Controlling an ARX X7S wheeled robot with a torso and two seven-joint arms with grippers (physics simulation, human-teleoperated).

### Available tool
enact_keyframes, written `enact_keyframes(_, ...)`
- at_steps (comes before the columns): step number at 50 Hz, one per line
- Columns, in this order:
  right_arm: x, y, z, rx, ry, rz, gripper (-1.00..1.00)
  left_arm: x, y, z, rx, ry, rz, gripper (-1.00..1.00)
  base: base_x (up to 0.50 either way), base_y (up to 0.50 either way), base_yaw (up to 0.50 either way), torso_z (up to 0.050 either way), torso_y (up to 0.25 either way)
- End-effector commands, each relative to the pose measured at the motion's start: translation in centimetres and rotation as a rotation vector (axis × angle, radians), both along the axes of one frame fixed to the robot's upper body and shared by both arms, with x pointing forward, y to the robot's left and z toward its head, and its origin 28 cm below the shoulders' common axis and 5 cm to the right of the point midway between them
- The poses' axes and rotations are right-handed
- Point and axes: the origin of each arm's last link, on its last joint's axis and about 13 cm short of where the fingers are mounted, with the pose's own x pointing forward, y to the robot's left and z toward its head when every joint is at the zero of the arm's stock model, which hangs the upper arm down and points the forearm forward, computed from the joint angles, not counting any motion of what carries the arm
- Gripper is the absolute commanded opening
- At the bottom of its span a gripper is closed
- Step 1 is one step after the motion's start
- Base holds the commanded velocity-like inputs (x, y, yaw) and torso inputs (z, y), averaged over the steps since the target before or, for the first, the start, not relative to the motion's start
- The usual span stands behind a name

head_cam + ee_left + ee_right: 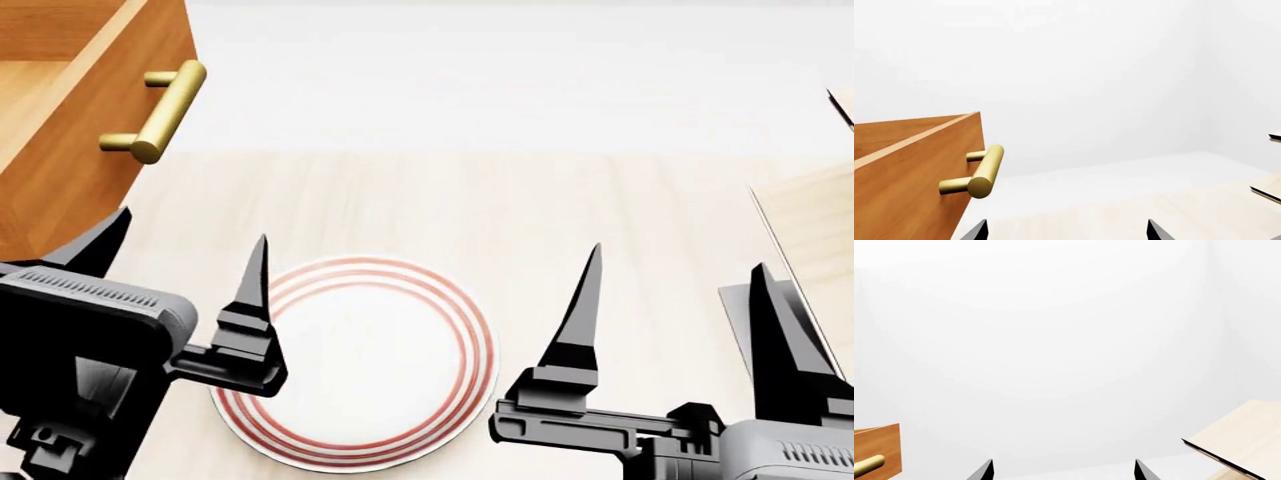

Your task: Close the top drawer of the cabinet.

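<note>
Two tools hover with prongs spread and empty above the pale surface (534,200). The left tool (187,260) is nearer the top drawer (67,120), which juts open ahead and to its left, handle (163,97) running fore-aft. The left wrist view shows the handle's standoffs; the cabinet's body seems out of frame. A red-ringed plate (387,370) lies below.
</note>
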Motion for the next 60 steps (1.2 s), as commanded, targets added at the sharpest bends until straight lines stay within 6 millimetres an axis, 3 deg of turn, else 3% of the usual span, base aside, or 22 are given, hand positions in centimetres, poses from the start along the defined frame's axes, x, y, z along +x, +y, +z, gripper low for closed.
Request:
enact_keyframes(1,0.0,0.0,-0.1,0.003,0.002,0.003,1.00,1.4,0.0,0.2,-0.030,0.056,0.029,1.00,0.00,0.00,0.00,0.000,0.000)
enact_keyframes(14,0.0,0.0,-0.1,0.001,0.000,0.001,1.00,2.7,1.1,0.1,-0.129,0.050,0.253,1.00,0.00,0.00,0.00,0.000,0.000)
enact_keyframes(60,0.0,0.2,-0.4,0.001,0.011,0.009,1.00,3.7,3.7,2.2,-0.306,0.017,0.431,1.00,0.00,0.00,0.00,0.000,0.000)
